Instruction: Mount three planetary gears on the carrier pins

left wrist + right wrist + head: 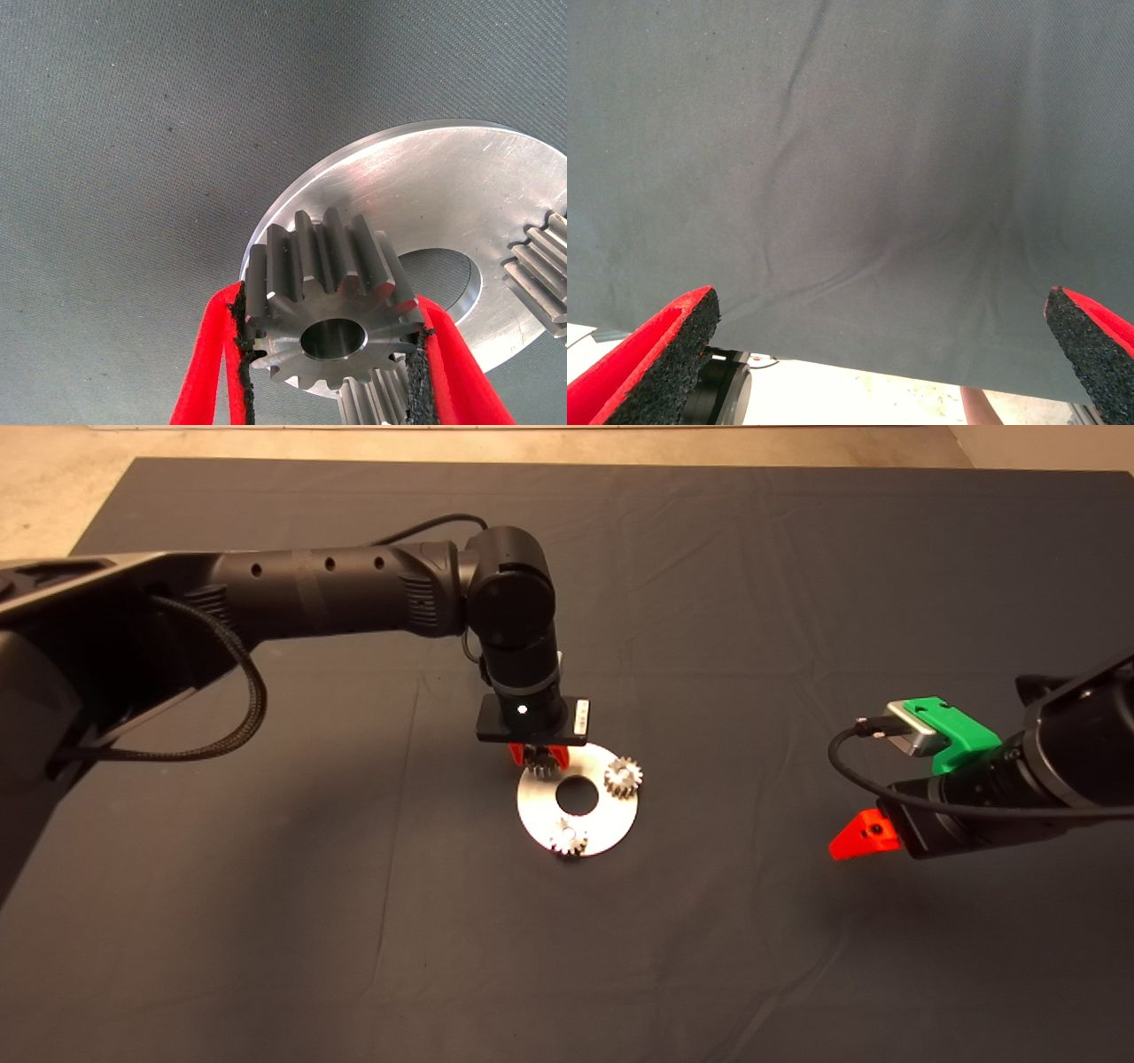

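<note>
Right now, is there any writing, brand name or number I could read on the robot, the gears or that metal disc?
No readable text in any view.
A small white label on the camera mount above the left gripper: marks too small to read.
The disc and the planetary gear held in the left gripper's fingers: bare metal, no markings.
The right gripper, parked at the right of the mat: no lettering.

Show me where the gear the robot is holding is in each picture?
Head view: the held gear is mid-picture, at the disc's far-left rim, under the left gripper.
Left wrist view: it fills the lower middle, squeezed between the red fingers.
Right wrist view: not in it, only mat.
Shared landmark: the disc's centre hole.
</note>
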Action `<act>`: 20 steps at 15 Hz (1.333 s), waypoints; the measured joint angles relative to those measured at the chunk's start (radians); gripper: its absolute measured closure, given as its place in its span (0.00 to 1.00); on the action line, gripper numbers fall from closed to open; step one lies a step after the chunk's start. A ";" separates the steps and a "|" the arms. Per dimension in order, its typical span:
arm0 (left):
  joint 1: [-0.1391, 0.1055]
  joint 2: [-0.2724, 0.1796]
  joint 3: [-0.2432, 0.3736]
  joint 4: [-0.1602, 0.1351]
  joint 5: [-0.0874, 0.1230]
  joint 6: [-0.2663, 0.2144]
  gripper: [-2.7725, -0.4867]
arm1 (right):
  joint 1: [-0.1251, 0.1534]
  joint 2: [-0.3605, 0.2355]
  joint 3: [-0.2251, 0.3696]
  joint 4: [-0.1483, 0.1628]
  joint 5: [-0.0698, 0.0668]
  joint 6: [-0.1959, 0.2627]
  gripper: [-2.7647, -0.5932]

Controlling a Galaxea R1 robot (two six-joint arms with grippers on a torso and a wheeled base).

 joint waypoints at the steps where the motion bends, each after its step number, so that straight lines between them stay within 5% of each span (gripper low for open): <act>1: 0.000 0.000 0.000 0.000 0.000 0.000 0.91 | 0.000 0.000 0.000 0.000 0.000 0.000 0.01; 20: 0.000 -0.003 0.000 -0.002 -0.003 0.015 0.75 | 0.000 0.000 0.000 0.000 0.000 0.000 0.01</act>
